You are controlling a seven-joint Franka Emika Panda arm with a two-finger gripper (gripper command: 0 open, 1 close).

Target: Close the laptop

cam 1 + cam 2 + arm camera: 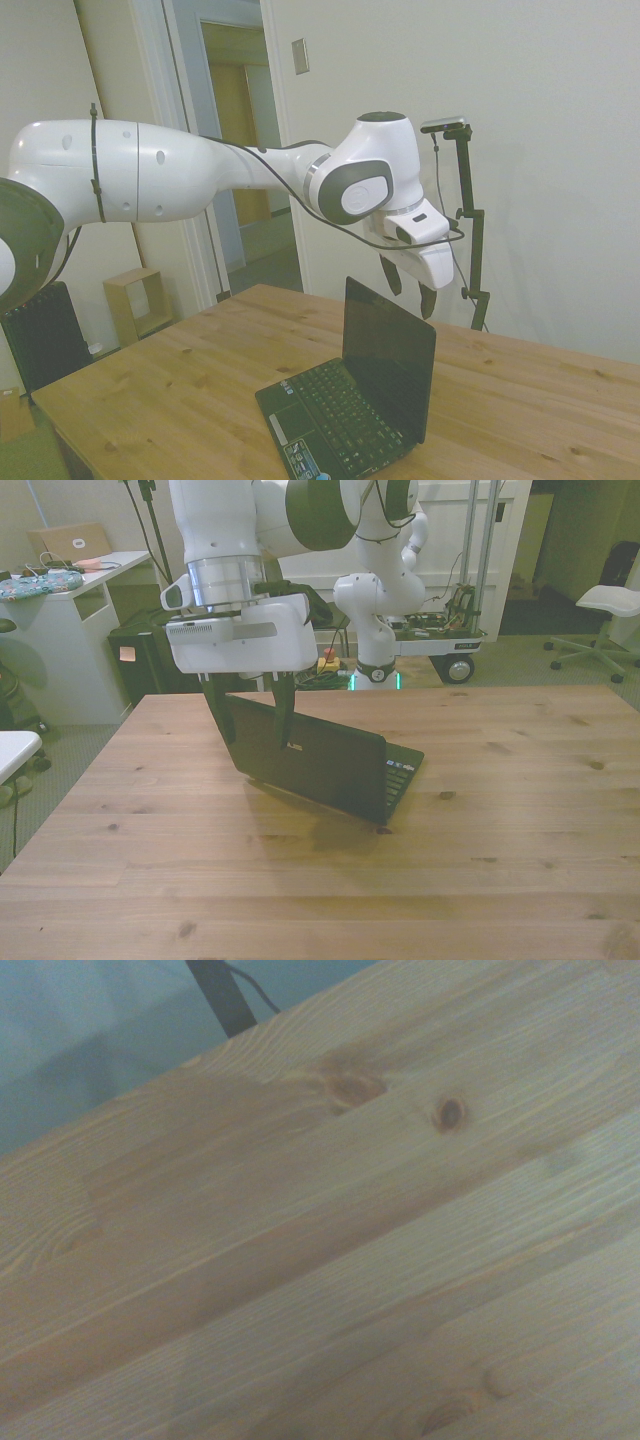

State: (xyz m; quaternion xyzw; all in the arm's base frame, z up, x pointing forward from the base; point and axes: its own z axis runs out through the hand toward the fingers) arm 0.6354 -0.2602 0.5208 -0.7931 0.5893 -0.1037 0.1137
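In the front view the claw (253,708) hangs with its fingers spread, at the lid's upper left corner behind the open laptop (320,765), apparently placed to push the lid. The laptop sits mid-table (500,860), its keyboard facing the robot.

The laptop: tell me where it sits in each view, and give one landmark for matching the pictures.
Side view: the laptop stands open at lower centre, screen upright, keyboard toward the picture's lower left.
Front view: the laptop is at centre, its lid back facing the camera, keyboard edge showing at the front view's right.
Wrist view: not in it; table planks show, with a dark post and cable beyond the edge.
Shared landmark: the open pincer just behind the lid's top edge.
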